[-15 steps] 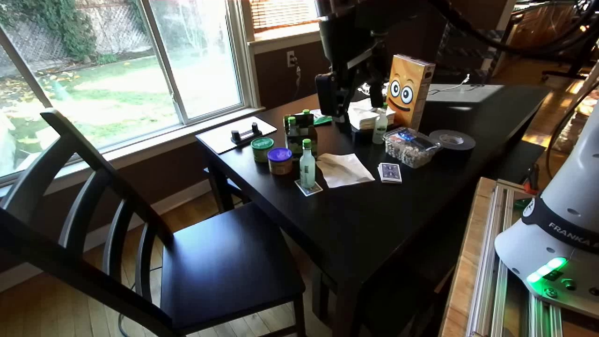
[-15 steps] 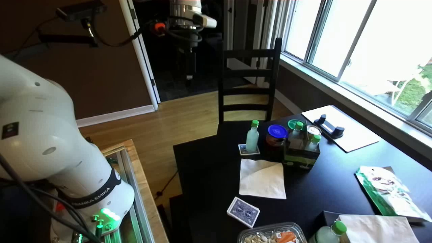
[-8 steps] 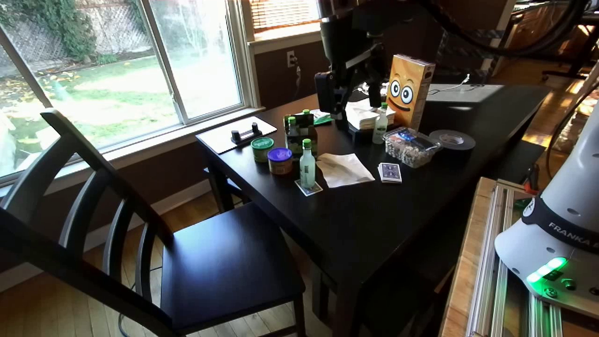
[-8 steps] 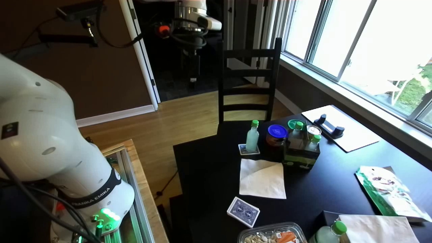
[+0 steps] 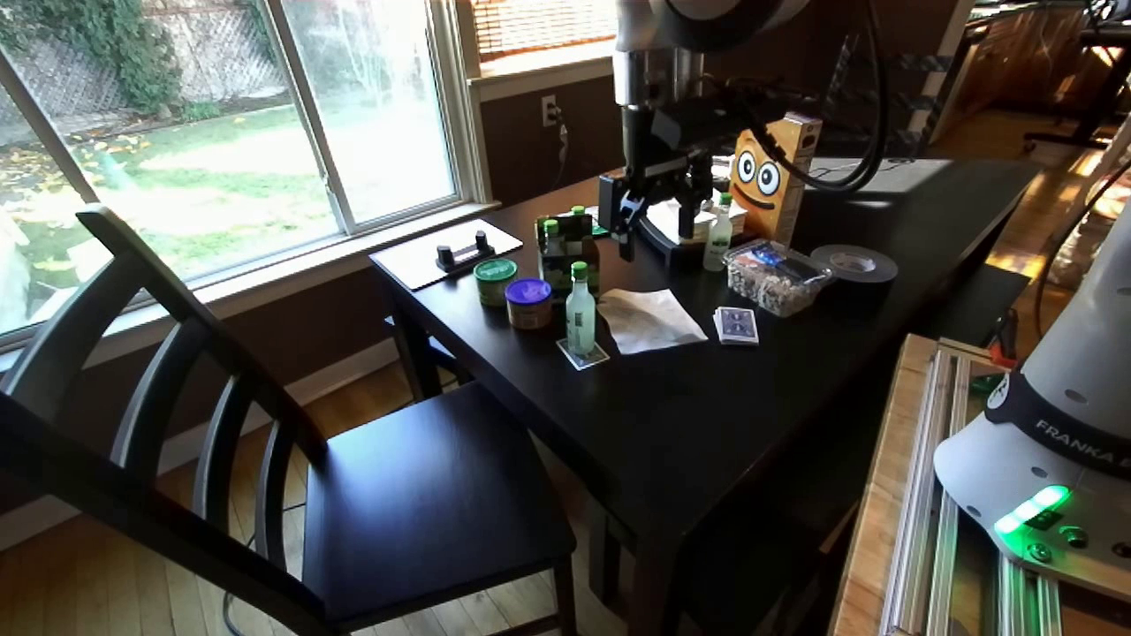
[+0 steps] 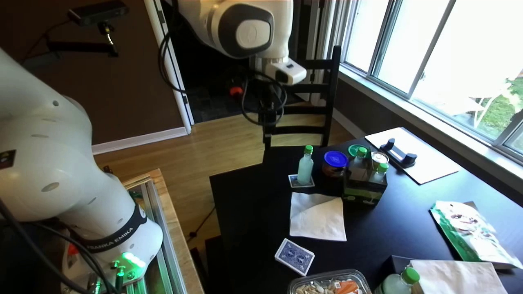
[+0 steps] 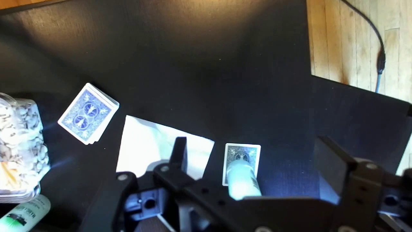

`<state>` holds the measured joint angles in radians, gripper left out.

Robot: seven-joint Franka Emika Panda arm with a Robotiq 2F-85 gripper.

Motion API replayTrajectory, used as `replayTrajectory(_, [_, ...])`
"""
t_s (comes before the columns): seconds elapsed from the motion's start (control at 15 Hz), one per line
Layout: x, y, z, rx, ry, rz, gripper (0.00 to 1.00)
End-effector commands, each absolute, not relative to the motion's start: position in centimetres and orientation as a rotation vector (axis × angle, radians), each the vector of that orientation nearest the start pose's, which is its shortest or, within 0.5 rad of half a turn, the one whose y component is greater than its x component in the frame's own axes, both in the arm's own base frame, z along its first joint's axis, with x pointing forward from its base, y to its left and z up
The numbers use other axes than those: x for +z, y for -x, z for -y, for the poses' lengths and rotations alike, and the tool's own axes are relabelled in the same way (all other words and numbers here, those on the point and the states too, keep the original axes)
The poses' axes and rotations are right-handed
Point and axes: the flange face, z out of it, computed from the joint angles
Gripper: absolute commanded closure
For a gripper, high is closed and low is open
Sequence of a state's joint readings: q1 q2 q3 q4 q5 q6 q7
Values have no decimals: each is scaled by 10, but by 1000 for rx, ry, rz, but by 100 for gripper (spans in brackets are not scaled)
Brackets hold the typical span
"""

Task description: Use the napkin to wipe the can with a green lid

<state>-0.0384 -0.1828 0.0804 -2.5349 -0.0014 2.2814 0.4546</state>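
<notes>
The white napkin (image 5: pixel 652 321) lies flat on the dark table, and it also shows in an exterior view (image 6: pixel 318 216) and in the wrist view (image 7: pixel 145 145). The can with a green lid (image 5: pixel 495 283) stands behind a blue-lidded can; its lid shows in an exterior view (image 6: pixel 355 149), partly hidden by a bottle carrier. That can is not visible in the wrist view. My gripper (image 7: pixel 257 156) is open and empty above the table, with its fingers wide apart. In the wrist view one finger overlaps the napkin. The gripper also shows in an exterior view (image 5: pixel 656 238).
A blue-lidded can (image 5: pixel 528 305), a bottle on a card (image 5: pixel 580 322) and a bottle carrier (image 6: pixel 365 183) stand near the napkin. A card deck (image 6: pixel 295 256), snack tub (image 5: pixel 778 278), second bottle (image 5: pixel 718 238), napkin stack (image 6: pixel 457 275) and orange box (image 5: pixel 769 181) are also on the table.
The arm has come down and the gripper is lower; in an exterior view it has also shifted to the right. The objects on the table have not moved.
</notes>
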Motion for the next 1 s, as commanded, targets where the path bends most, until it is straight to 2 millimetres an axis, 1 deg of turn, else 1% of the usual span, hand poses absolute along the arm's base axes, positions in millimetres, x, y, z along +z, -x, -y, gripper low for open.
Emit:
replayTrajectory(0.0, [294, -429, 31, 101, 3093, -650, 0])
replayTrajectory(0.2, [262, -424, 70, 115, 3111, -581, 0])
replayTrajectory(0.33, [239, -425, 92, 84, 3146, -588, 0])
replayTrajectory(0.47, [217, -430, 107, 42, 3172, -602, 0])
replayTrajectory(0.6, [192, -436, 118, 11, 3178, -604, 0])
replayTrajectory(0.67, [217, -425, 111, 29, 3158, -616, 0])
replayTrajectory(0.8, [197, -427, 116, 29, 3161, -621, 0])
replayTrajectory(0.93, [190, -431, 116, 36, 3164, -618, 0])
